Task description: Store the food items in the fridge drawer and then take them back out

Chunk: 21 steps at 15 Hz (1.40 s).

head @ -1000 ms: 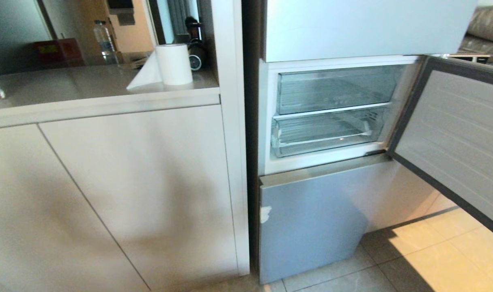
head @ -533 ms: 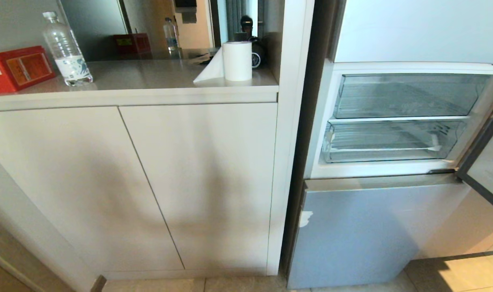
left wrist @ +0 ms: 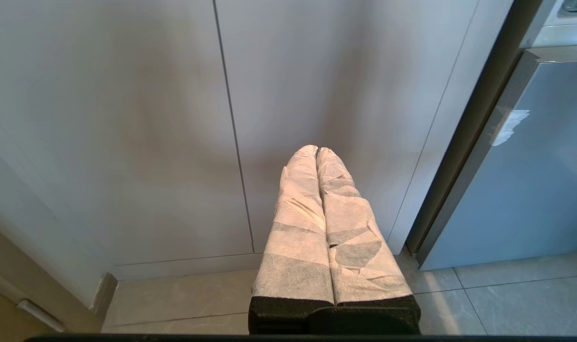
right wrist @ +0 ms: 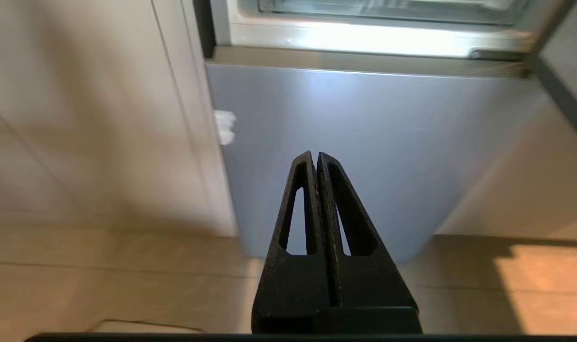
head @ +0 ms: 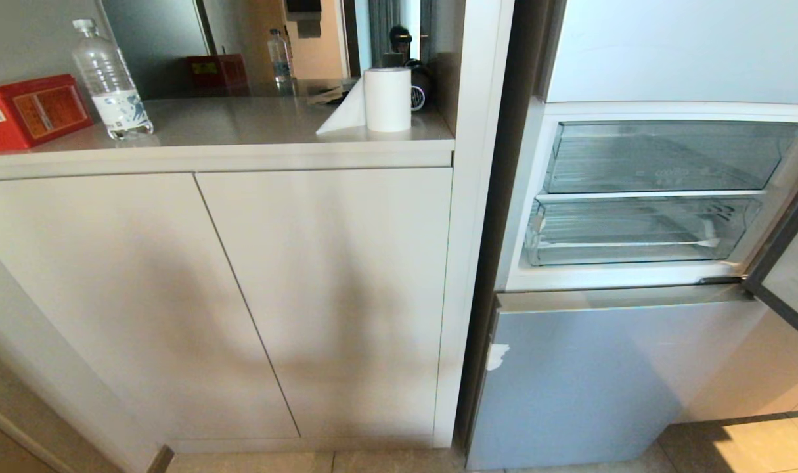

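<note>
Fridge drawer (head: 642, 230) pushed in behind the open fridge door (head: 789, 276), no fruit seen. My right claw (right wrist: 315, 154) pressed closed, empty, facing the blue lower panel (right wrist: 364, 142). Left claw (left wrist: 316, 149) closed, empty, facing cabinet doors (left wrist: 174, 118).

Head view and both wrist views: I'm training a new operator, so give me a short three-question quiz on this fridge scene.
1. True or false: the clear fridge drawer holds an orange fruit.
2. What stands on the counter nearest the fridge: A) paper towel roll B) water bottle C) red box?
3. How do the fingers of the left gripper and right gripper stand?

Key: 1 false; 2 A; 3 both shut, holding nothing.
</note>
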{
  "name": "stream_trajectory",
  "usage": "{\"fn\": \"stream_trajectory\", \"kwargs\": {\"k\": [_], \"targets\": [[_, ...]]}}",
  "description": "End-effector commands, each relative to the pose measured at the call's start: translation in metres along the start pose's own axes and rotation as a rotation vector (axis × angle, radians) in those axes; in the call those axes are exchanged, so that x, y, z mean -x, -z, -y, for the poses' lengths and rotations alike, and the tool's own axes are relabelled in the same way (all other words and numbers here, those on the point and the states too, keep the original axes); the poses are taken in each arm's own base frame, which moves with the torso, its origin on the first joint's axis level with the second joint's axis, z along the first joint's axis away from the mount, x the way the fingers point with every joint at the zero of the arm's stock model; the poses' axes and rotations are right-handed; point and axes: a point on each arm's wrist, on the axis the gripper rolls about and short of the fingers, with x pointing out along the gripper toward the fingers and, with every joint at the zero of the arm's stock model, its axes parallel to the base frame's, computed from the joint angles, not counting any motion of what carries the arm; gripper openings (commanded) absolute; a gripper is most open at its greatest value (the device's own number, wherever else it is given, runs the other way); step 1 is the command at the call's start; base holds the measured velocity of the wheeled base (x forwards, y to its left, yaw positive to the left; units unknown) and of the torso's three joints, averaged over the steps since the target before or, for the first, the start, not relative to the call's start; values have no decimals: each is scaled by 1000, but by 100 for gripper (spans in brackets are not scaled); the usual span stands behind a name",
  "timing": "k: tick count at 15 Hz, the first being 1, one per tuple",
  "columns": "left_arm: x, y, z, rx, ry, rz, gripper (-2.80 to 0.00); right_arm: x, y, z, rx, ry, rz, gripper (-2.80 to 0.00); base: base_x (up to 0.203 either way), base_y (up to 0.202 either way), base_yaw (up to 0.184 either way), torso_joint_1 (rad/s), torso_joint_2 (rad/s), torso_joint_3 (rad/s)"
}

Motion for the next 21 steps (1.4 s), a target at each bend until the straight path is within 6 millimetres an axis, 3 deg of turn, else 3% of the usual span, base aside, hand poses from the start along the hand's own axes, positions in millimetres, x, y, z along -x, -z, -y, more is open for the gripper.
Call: {"fn": "stream_trajectory", "kwargs": {"k": [1,5,10,11,16,18,21], "targets": [[0,0,0,0,0,-1,-280,-40,-23,3,-44,-27,-169,-280,0,0,0,0,0,0],[0,0,0,0,0,-1,-280,-132,-44,10,-120,-78,-277,-280,0,0,0,0,0,0],[0,0,0,0,0,-1,-280,-250,-27,12,-132,-123,-273,-280,0,0,0,0,0,0],[0,0,0,0,0,0,-280,-274,-20,10,-129,-134,-256,0,0,0,0,0,0,0],[0,0,0,0,0,-1,-280,-362,-1,-3,-98,-138,-67,0,0,0,0,0,0,0],[0,0,0,0,0,-1,-280,-382,-9,-8,-78,-143,52,0,0,0,0,0,0,0],[0,0,0,0,-1,-1,-280,-401,-11,-20,-73,-158,92,0,0,0,0,0,0,0]]}}
